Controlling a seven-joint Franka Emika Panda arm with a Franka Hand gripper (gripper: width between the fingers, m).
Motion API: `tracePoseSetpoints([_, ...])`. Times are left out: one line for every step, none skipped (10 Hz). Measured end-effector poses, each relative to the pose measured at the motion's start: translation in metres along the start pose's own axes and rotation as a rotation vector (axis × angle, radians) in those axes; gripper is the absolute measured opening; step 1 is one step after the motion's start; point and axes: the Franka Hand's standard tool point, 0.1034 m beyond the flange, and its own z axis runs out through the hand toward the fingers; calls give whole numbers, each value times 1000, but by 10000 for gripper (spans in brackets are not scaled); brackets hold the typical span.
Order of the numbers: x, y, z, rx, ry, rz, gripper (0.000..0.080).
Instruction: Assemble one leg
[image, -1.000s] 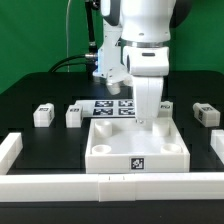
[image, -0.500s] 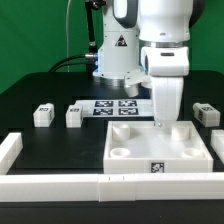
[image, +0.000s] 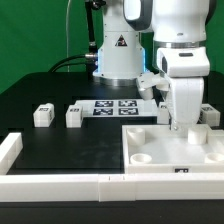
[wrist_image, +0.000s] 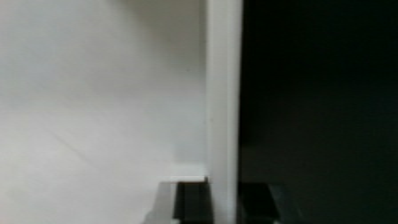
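Two small white legs (image: 42, 115) (image: 74, 116) with tags stand on the black table at the exterior view's left. A third leg (image: 212, 113) shows partly behind the arm at the right. My gripper (image: 183, 126) is shut on the far wall of the large white square panel (image: 160, 150), which lies at the front right. In the wrist view the panel's rim (wrist_image: 222, 90) runs between my two dark fingers (wrist_image: 192, 205), with my gripper (wrist_image: 224, 200) closed across it. No leg is in my gripper.
The marker board (image: 112, 108) lies behind the panel near the robot base. Long white bars (image: 60, 186) run along the front, and one stands at the left edge (image: 10, 150). The panel's front edge lies against the front bar.
My gripper has moved to the exterior view's right and dragged the square panel with it, from the middle of the front to the front right. The legs have not moved.
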Motion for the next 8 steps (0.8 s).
tracePoseSetpoints([0,0,0,0,0,0,58])
tracePoseSetpoints([0,0,0,1,0,1,237])
tracePoseSetpoints([0,0,0,1,0,1,382])
tracePoseSetpoints([0,0,0,1,0,1,519])
tracePoseSetpoints([0,0,1,1,0,1,519])
tracePoseSetpoints([0,0,1,1,0,1,622])
tracePoseSetpoints([0,0,1,2,0,1,641])
tracePoseSetpoints([0,-1,1,2,0,1,641])
